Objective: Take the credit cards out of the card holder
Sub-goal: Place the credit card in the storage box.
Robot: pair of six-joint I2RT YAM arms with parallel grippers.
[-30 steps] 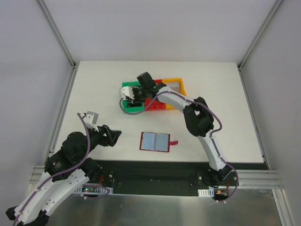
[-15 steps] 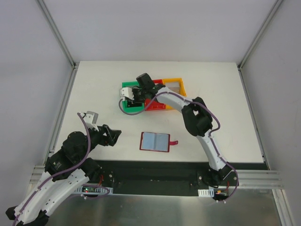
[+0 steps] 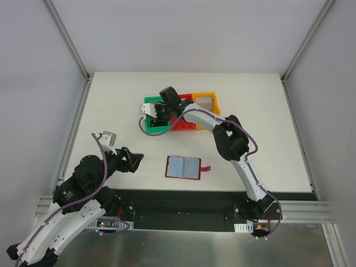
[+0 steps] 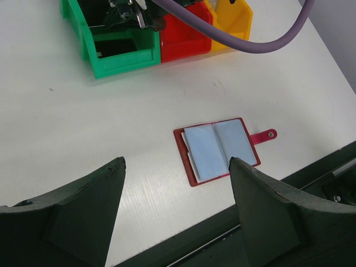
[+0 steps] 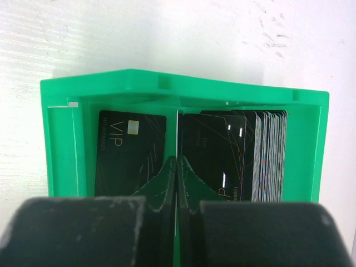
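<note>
The dark red card holder (image 3: 183,167) lies open and flat on the table near the front edge, snap tab to the right. It also shows in the left wrist view (image 4: 219,149), with pale blue-grey card faces (image 4: 206,150) in its pockets. My left gripper (image 3: 133,160) is open and empty, hovering left of the holder (image 4: 177,161). My right gripper (image 3: 158,114) is over the green bin (image 5: 183,83). It is shut (image 5: 177,160) on a thin credit card seen edge-on as a pale line (image 5: 177,133).
The green bin (image 3: 150,103), a red bin (image 3: 183,121) and an orange bin (image 3: 207,101) stand side by side at the back middle. The green bin holds black VIP cards (image 5: 130,150) and a stack of cards on edge (image 5: 270,156).
My right gripper has shifted slightly left and lower over the green bin. The left arm and the card holder have not moved.
</note>
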